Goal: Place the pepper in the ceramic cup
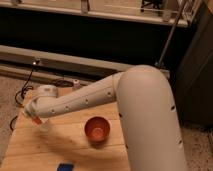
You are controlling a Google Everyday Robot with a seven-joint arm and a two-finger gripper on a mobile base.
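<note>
At the left of the camera view, the gripper (36, 119) hangs low over the left part of the pale wooden slatted tabletop (75, 150), at the end of a thick white arm (95, 100) dotted with small dark holes. A sliver of orange shows right at the gripper's tip, which looks like the slim, tapered orange pepper (36, 120); most of it is hidden by the wrist, and I cannot tell whether the fingers are closed on it or how wide they stand. Just below and slightly right of that orange sliver sits a pale, blurred shape on the tabletop that may be the small plain white ceramic cup (46, 126), though its outline is too faint to be sure. Further right, near the middle of the tabletop, stands a round reddish-brown bowl (97, 129), upright, apart from the gripper. At the tabletop's near edge, left of the bowl, lies a small flat blue object (64, 167). The arm rises rightward into its broad white shoulder, which covers the tabletop's right side.
</note>
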